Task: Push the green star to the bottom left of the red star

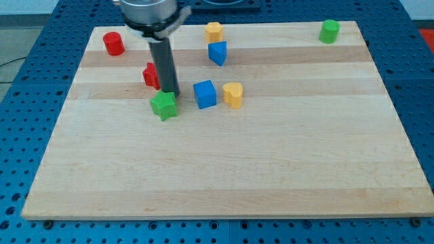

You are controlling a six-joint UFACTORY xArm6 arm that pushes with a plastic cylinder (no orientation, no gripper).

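The green star (163, 106) lies left of the board's middle. The red star (150, 75) sits just above it and slightly to the view's left, partly hidden behind my rod. My tip (171, 94) stands at the green star's upper right edge, touching or nearly touching it, and just to the right of the red star.
A blue cube (205, 94) and a yellow heart-like block (232, 95) lie right of the green star. A blue block (217, 53) and a yellow block (214, 31) sit near the top middle. A red cylinder (113, 43) is top left, a green cylinder (329, 31) top right.
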